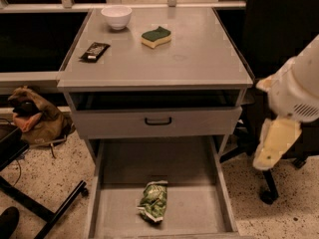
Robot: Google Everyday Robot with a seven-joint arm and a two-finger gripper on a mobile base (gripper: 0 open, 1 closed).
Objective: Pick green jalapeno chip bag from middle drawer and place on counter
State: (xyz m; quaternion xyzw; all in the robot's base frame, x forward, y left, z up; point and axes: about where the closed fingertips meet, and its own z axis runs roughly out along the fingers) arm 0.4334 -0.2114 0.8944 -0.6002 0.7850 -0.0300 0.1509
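Observation:
The green jalapeno chip bag [153, 201] lies crumpled on the floor of the middle drawer [199, 208], which is pulled out at the bottom of the camera view. The bag is near the drawer's front, slightly left of centre. The counter [204, 54] is the grey top of the cabinet above. My gripper [275, 146] hangs at the right of the view, outside the cabinet's right side. It is about level with the upper drawer, well above and to the right of the bag, and holds nothing that I can see.
On the counter are a white bowl [116, 17], a green-topped yellow sponge [156, 37] and a black snack bar wrapper [94, 51]. The upper drawer front [158, 121] has a black handle. A brown bag [35, 116] and chair legs [45, 210] are left; a black office chair [279, 39] is right.

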